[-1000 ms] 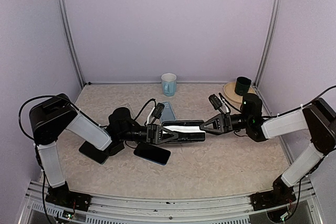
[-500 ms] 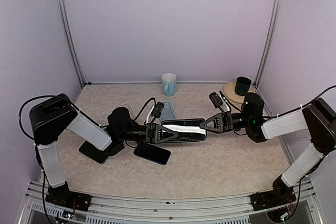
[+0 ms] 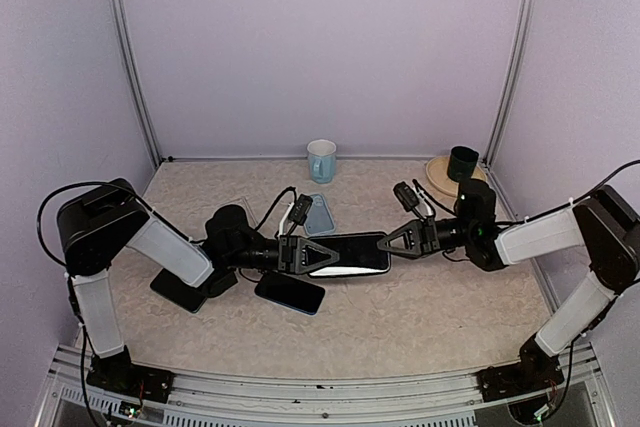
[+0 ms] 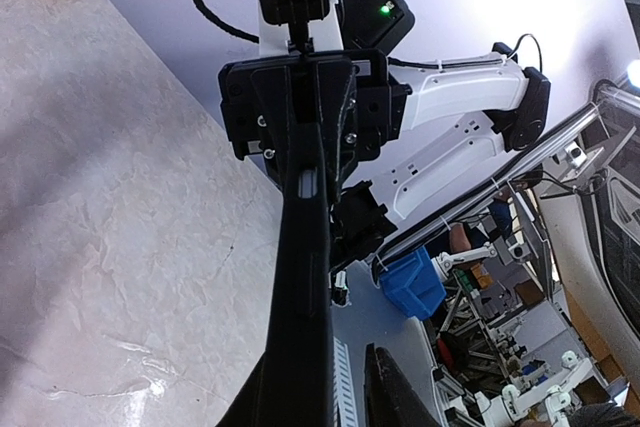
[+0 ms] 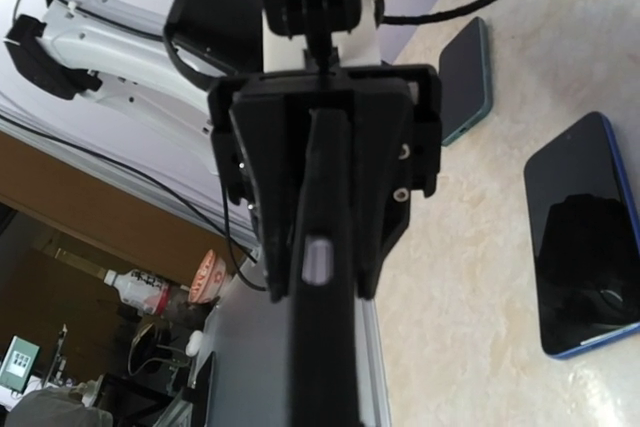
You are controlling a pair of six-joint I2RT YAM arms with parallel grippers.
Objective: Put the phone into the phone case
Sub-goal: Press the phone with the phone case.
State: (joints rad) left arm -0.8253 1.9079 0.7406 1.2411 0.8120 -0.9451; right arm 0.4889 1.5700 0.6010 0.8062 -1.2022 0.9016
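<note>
Since half a second ago, the black glossy slab-shaped phone (image 3: 350, 253) has tilted a little, and the right pincer (image 3: 392, 240) has crept slightly leftward. We see the phone held off the beige speckled worktop (image 3: 420, 317), spanning between the two arms. The left pincer (image 3: 303, 253) is partly open at its left end, the right pincer clenched on its right end. The pale blue phone case (image 3: 318, 213) lies flat on the worktop just behind the left pincer, and a blue-edged dark phone (image 3: 290, 293) lies just in front of it.

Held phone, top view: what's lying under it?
Only marbled table shows around the held phone; the spot beneath is covered. The blue phone lies beside it, nearer.
</note>
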